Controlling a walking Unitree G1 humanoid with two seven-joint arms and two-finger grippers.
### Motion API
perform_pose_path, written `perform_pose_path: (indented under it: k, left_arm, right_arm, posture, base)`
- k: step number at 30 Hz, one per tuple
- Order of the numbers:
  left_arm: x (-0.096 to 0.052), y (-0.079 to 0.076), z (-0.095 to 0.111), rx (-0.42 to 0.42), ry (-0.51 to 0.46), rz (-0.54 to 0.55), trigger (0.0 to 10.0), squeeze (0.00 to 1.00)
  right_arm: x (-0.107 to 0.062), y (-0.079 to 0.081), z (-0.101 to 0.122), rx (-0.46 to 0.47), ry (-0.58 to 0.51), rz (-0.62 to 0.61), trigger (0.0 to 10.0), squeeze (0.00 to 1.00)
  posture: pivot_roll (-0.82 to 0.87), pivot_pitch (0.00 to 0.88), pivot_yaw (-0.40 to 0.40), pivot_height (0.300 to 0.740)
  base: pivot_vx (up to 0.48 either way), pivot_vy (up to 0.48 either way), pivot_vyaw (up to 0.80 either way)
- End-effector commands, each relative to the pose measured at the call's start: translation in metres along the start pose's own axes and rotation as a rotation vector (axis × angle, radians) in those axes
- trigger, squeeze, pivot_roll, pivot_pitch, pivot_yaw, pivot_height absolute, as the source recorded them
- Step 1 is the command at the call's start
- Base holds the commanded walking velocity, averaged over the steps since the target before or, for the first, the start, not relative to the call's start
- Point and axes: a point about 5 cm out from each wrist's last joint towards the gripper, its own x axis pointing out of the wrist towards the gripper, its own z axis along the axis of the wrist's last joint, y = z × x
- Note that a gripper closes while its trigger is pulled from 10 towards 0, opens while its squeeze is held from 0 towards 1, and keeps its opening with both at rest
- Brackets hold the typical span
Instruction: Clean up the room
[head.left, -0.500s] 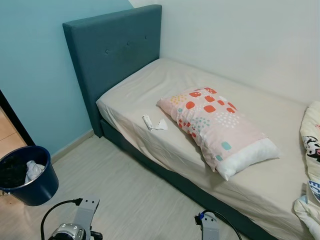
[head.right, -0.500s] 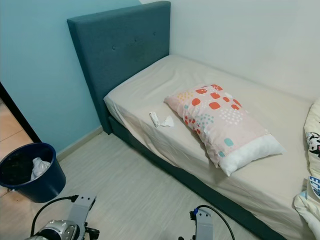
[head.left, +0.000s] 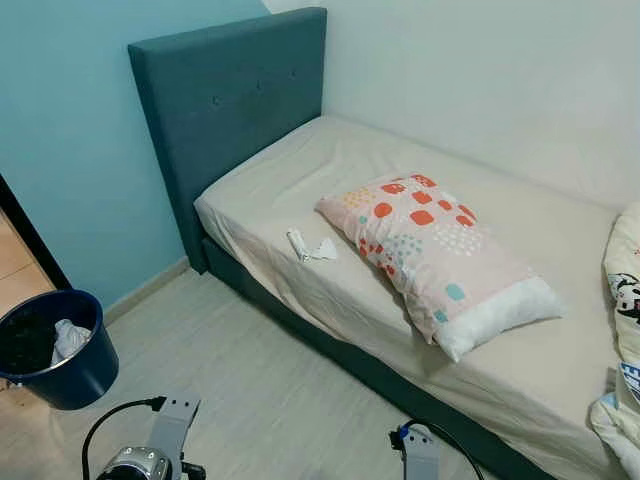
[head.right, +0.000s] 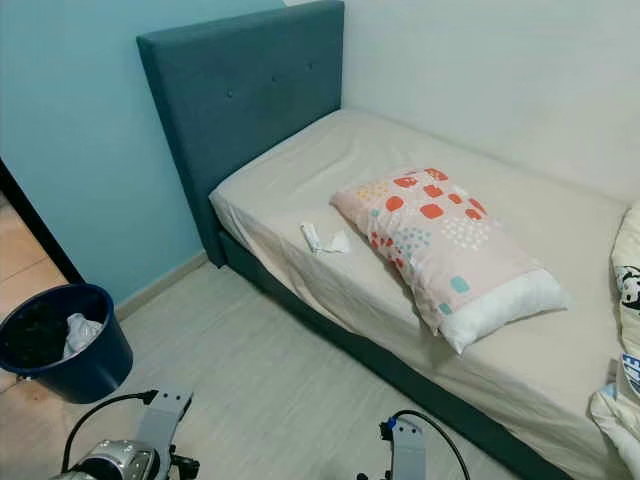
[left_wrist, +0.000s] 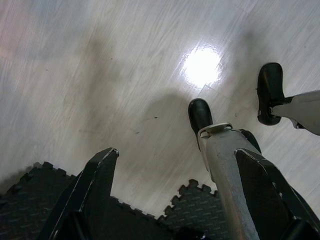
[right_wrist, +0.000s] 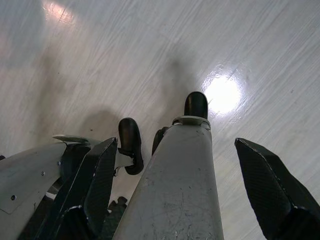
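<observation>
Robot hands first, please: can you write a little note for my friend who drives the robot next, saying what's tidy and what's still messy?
Left hand: open, holding nothing, hanging low over the floor.
Right hand: open, holding nothing, hanging low too.
Crumpled tissue lies on the bed sheet, beside the patterned pillow on the side nearer the headboard.
Blue bin stands on the floor to the robot's left, near the blue wall; it already holds some white trash.
Done: some trash is in the bin.
Left: step to the bed, pick up the tissue, carry it to the bin. The pillow lies askew, and bedding is bunched at the right edge.
</observation>
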Motion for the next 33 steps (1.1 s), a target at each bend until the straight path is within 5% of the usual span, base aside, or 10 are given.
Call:
perform_pose_path:
  k: [1, 13, 16, 25, 33]
  left_arm:
    - [0.0001, 0.0035, -0.0088, 0.009, 0.03, 0.003, 10.0, 0.0]
    - [0.0003, 0.0034, -0.0093, -0.015, 0.014, -0.001, 10.0, 0.0]
    - [0.0, 0.0046, -0.0072, 0.042, 0.006, 0.005, 10.0, 0.0]
    - [0.0002, 0.0043, -0.0064, 0.025, -0.017, 0.008, 10.0, 0.0]
    - [0.0007, 0.0039, -0.003, -0.078, -0.099, 0.054, 10.0, 0.0]
  right_arm:
    - [-0.0002, 0.0001, -0.0035, 0.028, 0.01, -0.001, 10.0, 0.0]
    - [-0.0002, 0.0004, -0.0027, 0.031, -0.001, 0.006, 10.0, 0.0]
    - [-0.0002, 0.0003, -0.0029, 0.028, 0.003, 0.006, 10.0, 0.0]
    - [-0.0002, -0.0002, -0.0022, 0.027, 0.003, 0.006, 10.0, 0.0]
    - [-0.0013, -0.0055, -0.0003, 0.021, 0.003, -0.001, 10.0, 0.0]
  posture:
    - [-0.03, 0.08, -0.04, 0.74]
    - [-0.03, 0.082, -0.037, 0.74]
    - [-0.03, 0.081, -0.037, 0.74]
    - [-0.03, 0.081, -0.036, 0.74]
    - [-0.03, 0.082, -0.04, 0.74]
  base:
    - [0.0, 0.0, 0.0]
    - [0.0, 0.0, 0.0]
    - [0.0, 0.0, 0.0]
    - [0.0, 0.0, -0.76]
    - [0.0, 0.0, -0.75]
